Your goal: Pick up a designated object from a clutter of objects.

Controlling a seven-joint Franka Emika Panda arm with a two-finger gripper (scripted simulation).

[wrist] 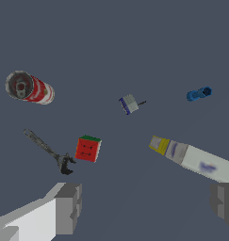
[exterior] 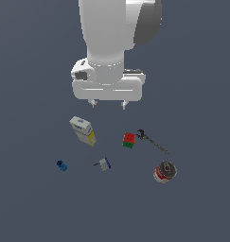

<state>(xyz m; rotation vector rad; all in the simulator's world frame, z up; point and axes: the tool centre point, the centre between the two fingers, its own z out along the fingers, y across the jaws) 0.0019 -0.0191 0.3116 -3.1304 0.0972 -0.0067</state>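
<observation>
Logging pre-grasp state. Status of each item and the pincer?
pincer: open, empty, above the items
wrench: lying flat, untouched
cube: on the surface, beside the wrench head
can: standing upright
box: standing upright
blue cylinder: standing upright
small grey-white tool: lying alone

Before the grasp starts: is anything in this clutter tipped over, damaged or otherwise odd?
Nothing odd: the red can and the white-yellow-blue box both stand upright. The wrench lies flat beside the red-green cube, apart from it. Nothing looks spilled or broken. The gripper hangs open above, holding nothing.
</observation>
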